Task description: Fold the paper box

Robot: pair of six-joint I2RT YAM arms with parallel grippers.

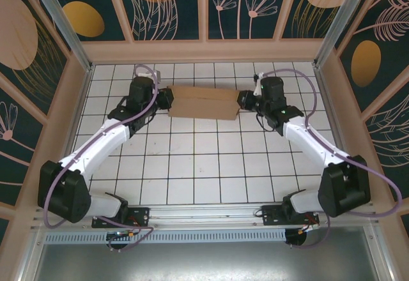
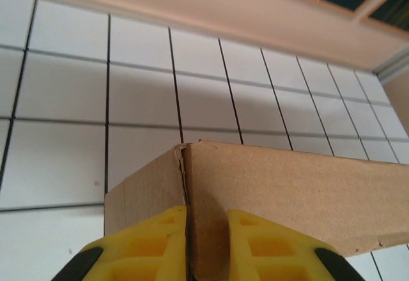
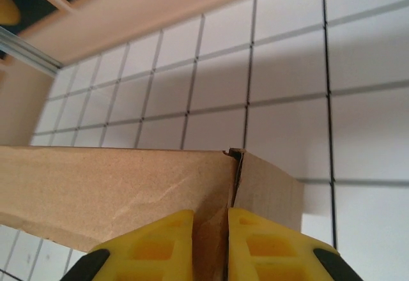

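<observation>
Top external view: the paper box, plain brown cardboard, is held up in the air as a long shape above the far part of the white tiled table, near the wooden rail at the back. Its long axis runs left to right. The left gripper meets the left end of the box and the right gripper meets the right end, so the box sits between the two arms.

Left wrist view: the left gripper has its yellow fingers drawn together on an upright cardboard panel at a corner of the paper box. One finger sits on each face of the panel, beside a vertical crease or seam. A short end wall turns away to the left of that seam, and the long wall runs off to the right.

Right wrist view: the right gripper is likewise clamped on a panel at a corner of the paper box, its yellow fingers pressed against both faces. The long wall extends to the left with faint wrinkles, and the short end wall lies to the right.
</observation>
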